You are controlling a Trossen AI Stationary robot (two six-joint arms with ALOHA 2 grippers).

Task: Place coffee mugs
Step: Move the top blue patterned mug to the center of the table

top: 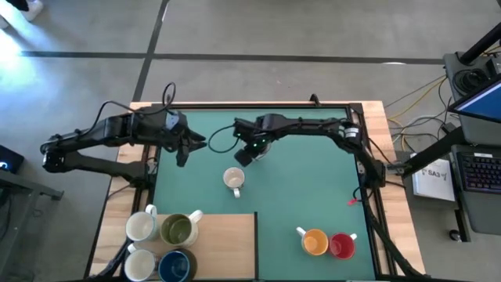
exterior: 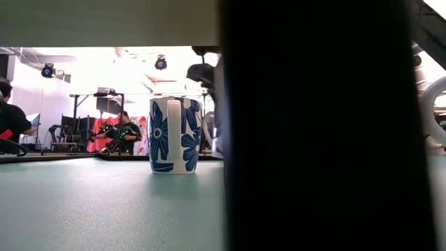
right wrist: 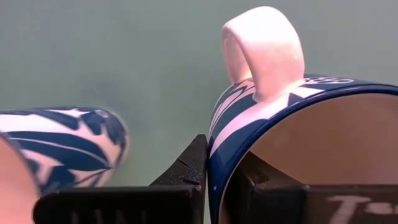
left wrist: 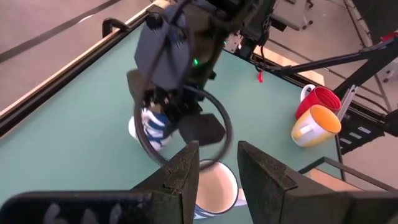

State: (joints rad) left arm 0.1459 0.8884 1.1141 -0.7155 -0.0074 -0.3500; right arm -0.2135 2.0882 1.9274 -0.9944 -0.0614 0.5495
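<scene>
Blue-patterned mug (right wrist: 298,124) rim, pinched by right gripper (right wrist: 214,171)

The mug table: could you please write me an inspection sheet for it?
Surface: green mat; wooden board at one corner.
Job's things: white mug, second white mug, olive-green mug and dark blue mug on the board; orange mug beside red mug on the mat; free blue-flowered mug mid-mat.
Clutter: small red tag.
Grippers: left gripper open above the free mug; right gripper clamps held blue-flowered mug by its rim.
Cables: black loop at right gripper; floor cables.
Surroundings: people, keyboard.
</scene>
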